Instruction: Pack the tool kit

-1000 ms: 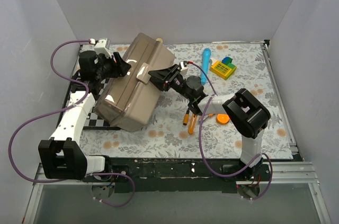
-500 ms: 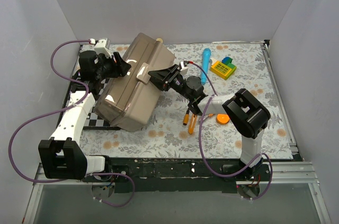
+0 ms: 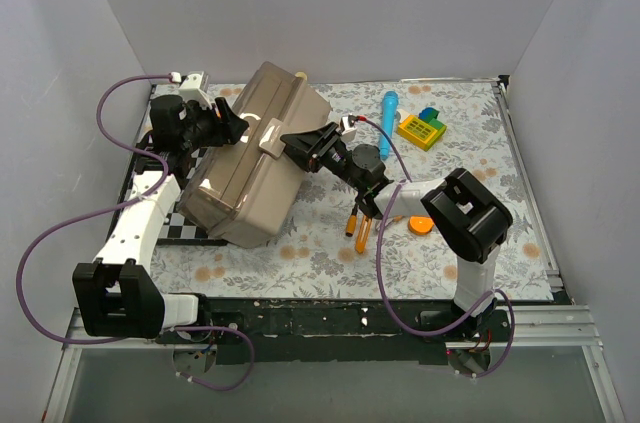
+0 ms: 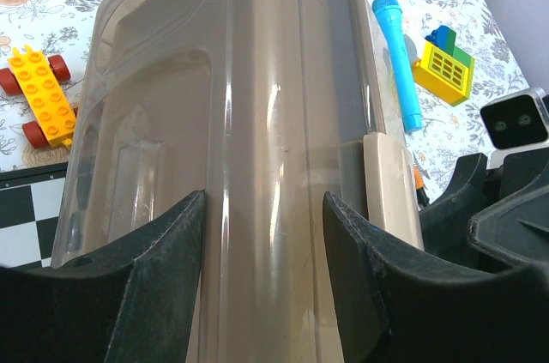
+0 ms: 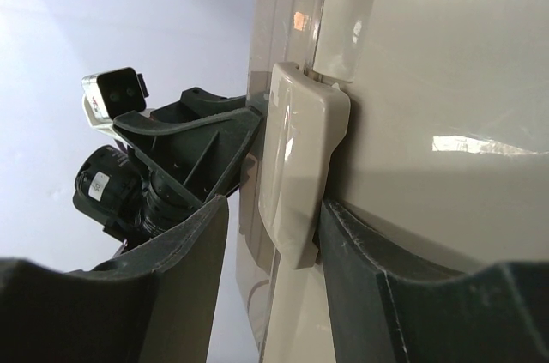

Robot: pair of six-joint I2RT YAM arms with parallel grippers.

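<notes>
The grey-brown translucent toolbox (image 3: 250, 158) stands tilted at the left of the table, lid shut. My left gripper (image 3: 232, 126) rests against its far left side. In the left wrist view the open gripper (image 4: 264, 196) straddles a ridge of the box (image 4: 274, 80). My right gripper (image 3: 290, 143) is at the box's tan latch (image 5: 300, 166). It is open round the latch, with the right finger (image 5: 403, 294) touching it and the left finger apart. Small orange-and-black-handled screwdrivers (image 3: 357, 226) lie on the mat under the right arm. No pliers show.
A blue cylindrical tool (image 3: 388, 115) and a yellow toy block (image 3: 421, 129) lie at the back right. An orange round piece (image 3: 420, 224) sits by the right arm. A yellow wheeled brick toy (image 4: 39, 93) lies to the left of the box. A checkered board (image 3: 195, 228) is under the box's near corner.
</notes>
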